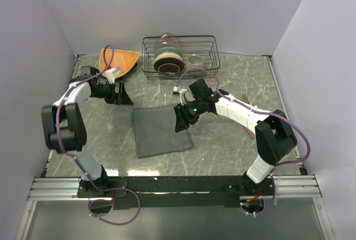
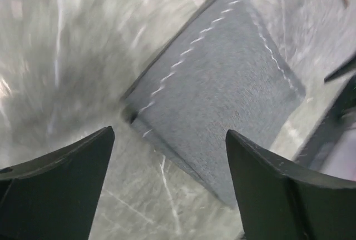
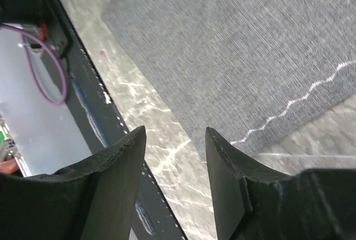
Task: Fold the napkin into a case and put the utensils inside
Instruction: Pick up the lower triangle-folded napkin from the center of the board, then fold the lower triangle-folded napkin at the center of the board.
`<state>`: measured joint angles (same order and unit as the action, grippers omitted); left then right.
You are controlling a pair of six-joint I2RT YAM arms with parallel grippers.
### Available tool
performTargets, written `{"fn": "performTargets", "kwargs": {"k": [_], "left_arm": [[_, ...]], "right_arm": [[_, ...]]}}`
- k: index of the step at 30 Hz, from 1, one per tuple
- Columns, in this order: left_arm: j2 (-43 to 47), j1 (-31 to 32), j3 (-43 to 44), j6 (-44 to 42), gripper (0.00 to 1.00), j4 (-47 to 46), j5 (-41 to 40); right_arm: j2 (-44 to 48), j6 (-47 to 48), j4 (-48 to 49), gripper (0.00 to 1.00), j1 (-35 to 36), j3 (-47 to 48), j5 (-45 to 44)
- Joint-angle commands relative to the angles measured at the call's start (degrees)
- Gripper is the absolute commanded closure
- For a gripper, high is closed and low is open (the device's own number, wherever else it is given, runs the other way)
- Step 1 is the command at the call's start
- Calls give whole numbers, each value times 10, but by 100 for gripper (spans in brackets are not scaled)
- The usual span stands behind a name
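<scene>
Where the marble-patterned table (image 1: pixel 222 156) meets the back wall, a wire rack (image 1: pixel 208 43) holds a stack of bowls (image 1: pixel 167 59) on edge and a small pale cup (image 1: pixel 194 60) beside them. At table centre the napkin (image 1: pixel 160 131) lies flat as a dark grey rectangle. An orange fan-shaped mat (image 1: pixel 125 59) lies left of the rack. The utensils (image 1: pixel 245 99) are largely hidden behind the right forearm; only thin copper ends show, and the pieces cannot be told apart. The left wrist view is blurred. The left gripper (image 1: pixel 123 94) reaches inward, off the napkin's far left corner, jaws wide and empty. The right gripper (image 1: pixel 181 122) angles down over the napkin's right edge, jaws moderately parted, gripping nothing.
</scene>
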<state>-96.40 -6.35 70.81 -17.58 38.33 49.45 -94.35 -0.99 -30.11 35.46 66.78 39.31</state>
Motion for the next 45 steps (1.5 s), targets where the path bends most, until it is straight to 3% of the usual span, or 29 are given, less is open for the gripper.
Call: {"fn": "performTargets", "kwargs": {"k": [1, 13, 22, 28, 29, 33, 45], "left_arm": [[-84, -24, 32, 114, 14, 14, 34], [-186, -25, 22, 214, 25, -30, 57], [-209, -6, 38, 216, 43, -21, 51], [-184, -4, 29, 214, 64, -43, 65], [-173, -2, 30, 208, 72, -42, 65], [-142, 15, 22, 137, 85, -40, 60], [-33, 79, -50, -111, 98, -29, -11]], "right_arm": [[7, 24, -21, 45, -4, 4, -22], [-4, 16, -11, 44, -15, -6, -31], [-26, 21, -21, 44, -33, 17, -33], [-31, 27, -25, 44, -41, 22, -34], [-32, 27, -25, 44, -43, 22, -34], [-36, 27, -25, 44, -44, 25, -32], [-40, 32, -43, 44, -44, 40, -36]]}}
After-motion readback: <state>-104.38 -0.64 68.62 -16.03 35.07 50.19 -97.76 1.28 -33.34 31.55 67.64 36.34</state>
